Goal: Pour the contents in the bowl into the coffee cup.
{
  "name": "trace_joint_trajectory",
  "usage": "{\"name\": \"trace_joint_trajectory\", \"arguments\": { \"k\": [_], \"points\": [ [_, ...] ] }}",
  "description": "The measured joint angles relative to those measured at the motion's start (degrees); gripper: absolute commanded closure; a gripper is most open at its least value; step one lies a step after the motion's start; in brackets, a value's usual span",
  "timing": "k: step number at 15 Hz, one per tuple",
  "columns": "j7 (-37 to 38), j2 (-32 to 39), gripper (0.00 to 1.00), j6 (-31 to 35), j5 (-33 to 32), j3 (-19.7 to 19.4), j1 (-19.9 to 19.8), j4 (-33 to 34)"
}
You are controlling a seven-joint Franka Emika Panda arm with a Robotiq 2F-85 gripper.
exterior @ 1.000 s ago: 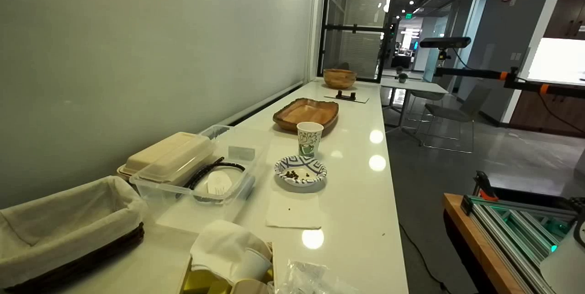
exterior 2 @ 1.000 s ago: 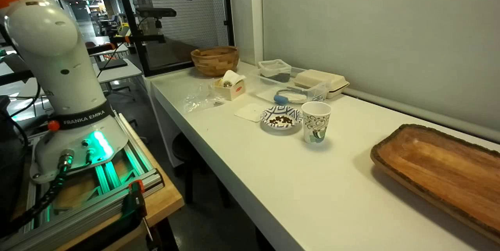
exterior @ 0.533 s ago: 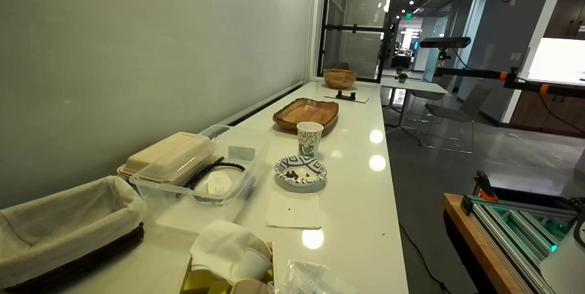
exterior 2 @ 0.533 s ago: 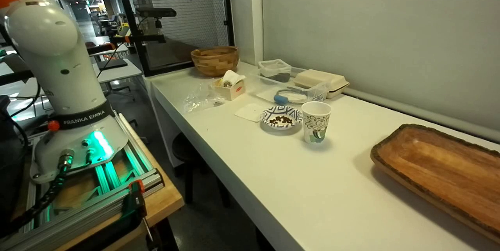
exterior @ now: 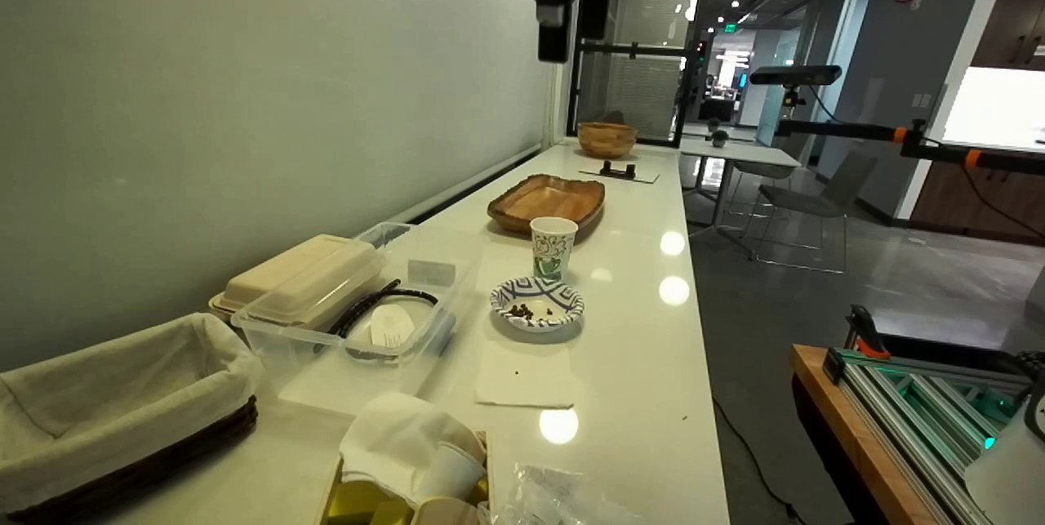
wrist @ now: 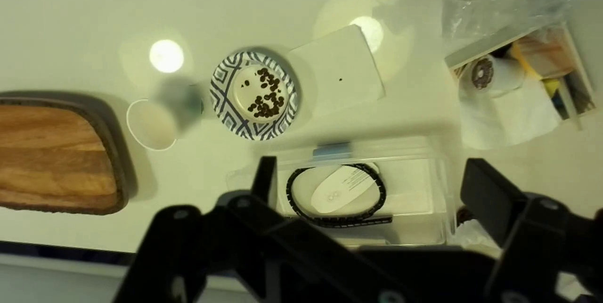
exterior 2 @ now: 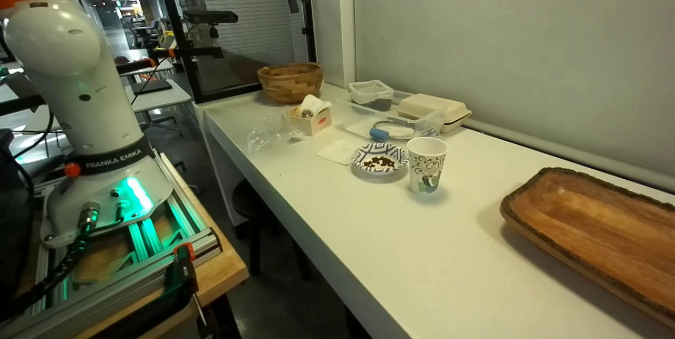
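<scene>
Nearest in the wrist view, I find the gripper [wrist: 370,176] with jaws wide apart, gripping nothing; on my feeds, both exterior views place it lower than half a second ago. At ten o'clock from it sits the bowl [wrist: 239,85], containing dark beans [wrist: 267,110]. Toward nine o'clock from the bowl stands the coffee cup [wrist: 154,123]; both unmoved. Beyond, the wooden tray [wrist: 52,157].
</scene>
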Motion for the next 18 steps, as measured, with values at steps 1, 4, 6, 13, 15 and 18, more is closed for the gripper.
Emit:
{"name": "trace_joint_trajectory", "arguments": {
  "k": [1, 4, 6, 13, 15, 18],
  "points": [
    [-1.4, 0.7, 0.00, 3.2, -0.5, -1.2, -0.2, -1.4],
    [-5.0, 3.1, 0.00, 15.8, -0.6, -5.1, -1.3, -6.5],
    [-5.6, 5.2, 0.00, 25.0, -0.1, -7.6, -2.4, -9.9],
    [-14.0, 17.3, 0.00, 39.2, 17.0, -14.2, -4.6, -15.2],
    [-15.0, 19.0, 0.00, 39.2, 18.9, -14.4, -4.6, -14.9],
    [-15.0, 19.2, 0.00, 39.2, 19.2, -14.4, -4.6, -14.6]
  ]
}}
